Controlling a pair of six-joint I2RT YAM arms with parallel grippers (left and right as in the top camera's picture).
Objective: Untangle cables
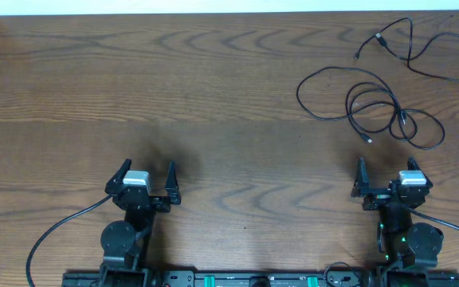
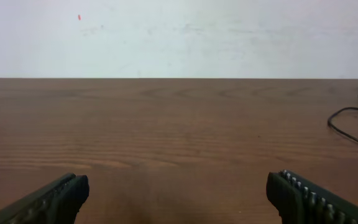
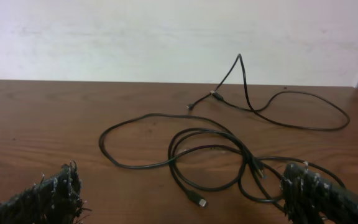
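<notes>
The black cables (image 1: 381, 104) lie looped near the far right corner of the desk (image 1: 213, 96). They look thin, light and limp, so a free plug end (image 1: 367, 140) seems the best place to pinch. The left gripper (image 1: 147, 171) and right gripper (image 1: 386, 169) stand spread and empty.

I find no readable text, label, brand, number or sign anywhere in my three views.

A dark wood-grain counter (image 1: 229, 104) stretches to a plain, pale wall (image 2: 179, 37) under soft, even light, its far edge meeting the wall squarely.
</notes>
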